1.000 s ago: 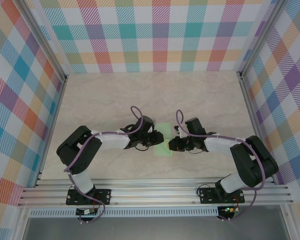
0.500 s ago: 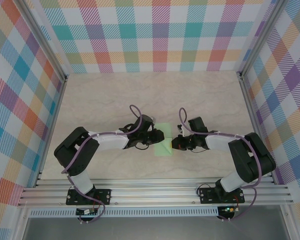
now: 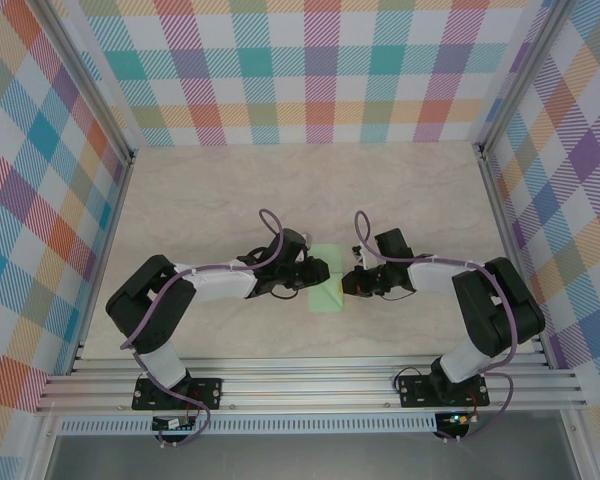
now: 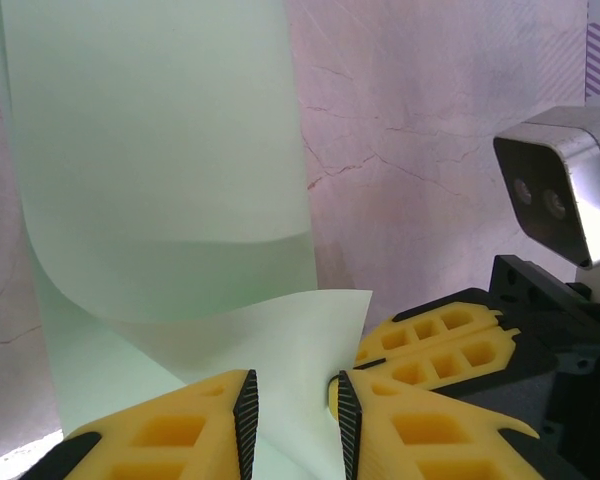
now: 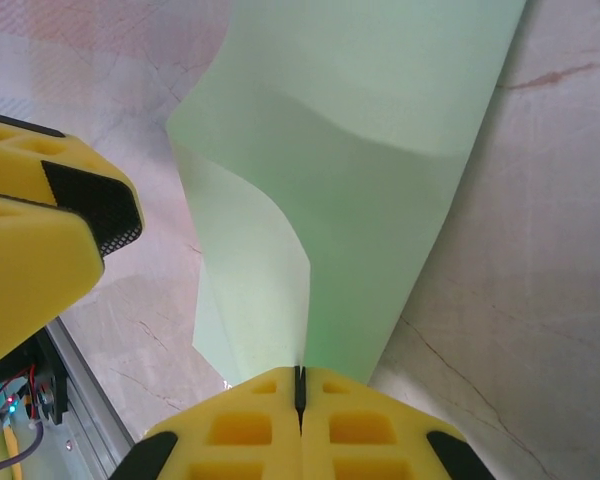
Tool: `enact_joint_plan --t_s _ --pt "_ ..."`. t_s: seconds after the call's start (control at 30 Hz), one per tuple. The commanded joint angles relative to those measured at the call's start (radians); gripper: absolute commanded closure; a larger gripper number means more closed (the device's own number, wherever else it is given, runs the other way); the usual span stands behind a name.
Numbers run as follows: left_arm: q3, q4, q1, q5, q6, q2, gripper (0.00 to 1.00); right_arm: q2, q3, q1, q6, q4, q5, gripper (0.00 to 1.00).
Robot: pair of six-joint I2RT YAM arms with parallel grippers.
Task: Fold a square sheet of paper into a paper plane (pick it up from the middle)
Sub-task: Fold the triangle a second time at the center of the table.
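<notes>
The square sheet of paper [image 3: 326,282] lies pale mint-green at mid-table between both arms, its near part curled up into a flap [image 4: 270,340]. My left gripper [image 4: 292,395] is at its left edge [image 3: 308,276], jaws a little apart, the raised flap standing loosely between them. My right gripper [image 5: 300,378] is shut on the paper's right edge [image 3: 347,284], pinching the lifted fold [image 5: 280,270]. The right gripper's yellow fingers [image 4: 440,335] show beyond the flap in the left wrist view, and the left fingers [image 5: 50,230] appear at the left of the right wrist view.
The marble-look tabletop [image 3: 210,200] stretches around the paper. Checked walls [image 3: 310,70] close in the back and both sides. An aluminium rail [image 3: 310,385] with the arm bases runs along the near edge.
The right gripper has shifted slightly down and in at the paper's right edge, staying shut. The left jaws have parted a little around the flap.
</notes>
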Motion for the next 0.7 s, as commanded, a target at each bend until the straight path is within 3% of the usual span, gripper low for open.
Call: enact_joint_plan --t_s 0.0,0.67 --pt "0.028 0.010 -0.015 0.004 0.004 0.020 0.70 0.024 0.028 -0.009 -0.043 -0.035 -0.030 0.95" --pt "0.044 -0.011 -0.018 -0.003 0.006 0.022 0.71 0.082 0.079 -0.010 -0.065 -0.094 -0.015 0.93"
